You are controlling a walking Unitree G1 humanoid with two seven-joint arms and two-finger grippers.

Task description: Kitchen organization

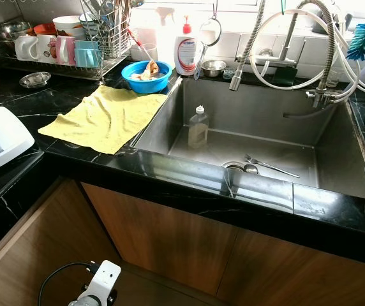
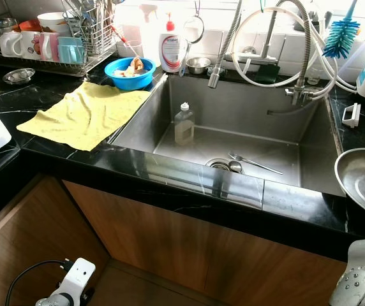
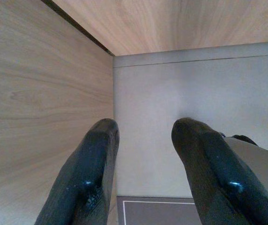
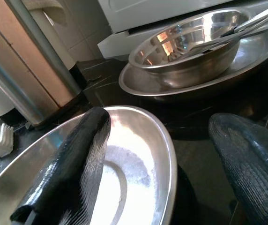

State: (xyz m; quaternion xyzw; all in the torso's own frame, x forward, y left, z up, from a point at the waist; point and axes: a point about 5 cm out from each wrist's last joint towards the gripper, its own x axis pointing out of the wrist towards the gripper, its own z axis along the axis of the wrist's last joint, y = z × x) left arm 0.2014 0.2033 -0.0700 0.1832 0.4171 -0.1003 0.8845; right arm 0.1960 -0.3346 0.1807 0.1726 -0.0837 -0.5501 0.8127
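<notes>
Head views: a bottle (image 1: pixel 198 127) and a spoon (image 1: pixel 268 166) are seen in the sink (image 1: pixel 335 146); a steel plate (image 2: pixel 364 182) lies on the table. Left wrist: the left gripper (image 3: pixel 143 164) is parted, idle. Right wrist: the right gripper (image 4: pixel 171 154) is spread above the plate, nothing held; a grasp is judged next.

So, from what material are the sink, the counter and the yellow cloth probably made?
Sink: likely brushed stainless steel, grey with soft dull reflections. Counter: looks like polished black stone with thin white veins, glossy; it could be an imitation. Yellow cloth: soft fabric, matte and wrinkled, perhaps microfibre.
</notes>
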